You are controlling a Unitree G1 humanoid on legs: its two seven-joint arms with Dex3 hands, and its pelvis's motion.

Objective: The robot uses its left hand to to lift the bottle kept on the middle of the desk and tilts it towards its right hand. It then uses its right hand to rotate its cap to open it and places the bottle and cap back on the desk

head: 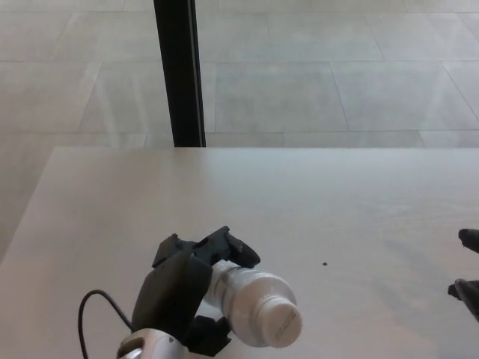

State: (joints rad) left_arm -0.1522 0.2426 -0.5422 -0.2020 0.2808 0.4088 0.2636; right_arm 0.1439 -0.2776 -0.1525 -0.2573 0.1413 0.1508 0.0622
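A pale, smooth surface (299, 194) is filling the lower part of the view, its far edge meeting a tiled floor (314, 82). One tiny dark speck (324, 263) is lying on it right of centre.
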